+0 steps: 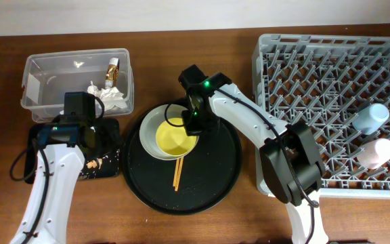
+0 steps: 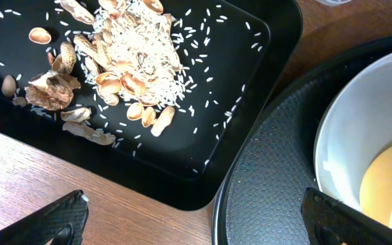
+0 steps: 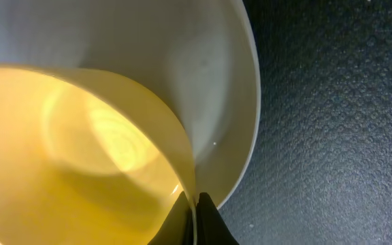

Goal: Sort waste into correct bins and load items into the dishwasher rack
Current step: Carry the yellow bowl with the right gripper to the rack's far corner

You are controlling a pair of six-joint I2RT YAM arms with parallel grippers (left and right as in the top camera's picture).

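The small yellow bowl [image 1: 175,137] sits in the pale plate [image 1: 147,132] on the round black tray. My right gripper [image 1: 193,122] is shut on the bowl's rim [image 3: 182,170]; the plate [image 3: 230,88] lies under it. Orange-brown chopsticks [image 1: 178,173] lie on the round tray. My left gripper [image 1: 80,125] is open and empty over the flat black tray [image 2: 250,82], which holds food scraps [image 2: 124,75]. The clear tub [image 1: 39,74] holds tissue wads [image 1: 110,95] and a wrapper piece [image 1: 113,68]. The blue cup [image 1: 371,116] and pink cup [image 1: 376,152] stand in the grey rack [image 1: 303,74].
The large round black tray [image 1: 215,176] lies between the flat tray and the rack; its rim shows in the left wrist view [image 2: 264,197]. Brown wooden table [image 2: 33,177] lies all round.
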